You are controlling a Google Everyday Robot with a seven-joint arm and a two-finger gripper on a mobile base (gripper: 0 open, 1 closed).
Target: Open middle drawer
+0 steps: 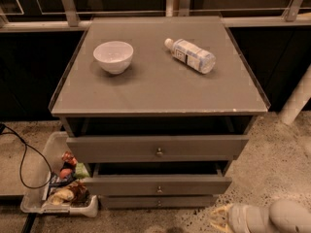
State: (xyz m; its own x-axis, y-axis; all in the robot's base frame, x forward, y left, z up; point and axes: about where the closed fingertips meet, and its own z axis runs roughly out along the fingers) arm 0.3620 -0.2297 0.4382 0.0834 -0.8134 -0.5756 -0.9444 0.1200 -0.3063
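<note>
The grey-brown cabinet (pixel 160 81) has three drawer fronts stacked below its top. The middle drawer (pixel 121 185) is the mid-sized front, with a small round metal knob (pixel 159 189) at its centre. A dark gap shows above it, under the larger top drawer (pixel 116 148). The smallest drawer (pixel 131 201) sits just below it. My gripper (pixel 217 215) is low at the bottom right, above the floor, to the right of and below the middle drawer's knob, touching nothing. Its white arm (pixel 277 217) runs off to the right.
A white bowl (pixel 113 56) and a plastic bottle (pixel 190 55) lying on its side rest on the cabinet top. A white tray of snack packets (pixel 60 188) and a black cable (pixel 22 159) lie on the floor at the left. A white post (pixel 297 101) stands at the right.
</note>
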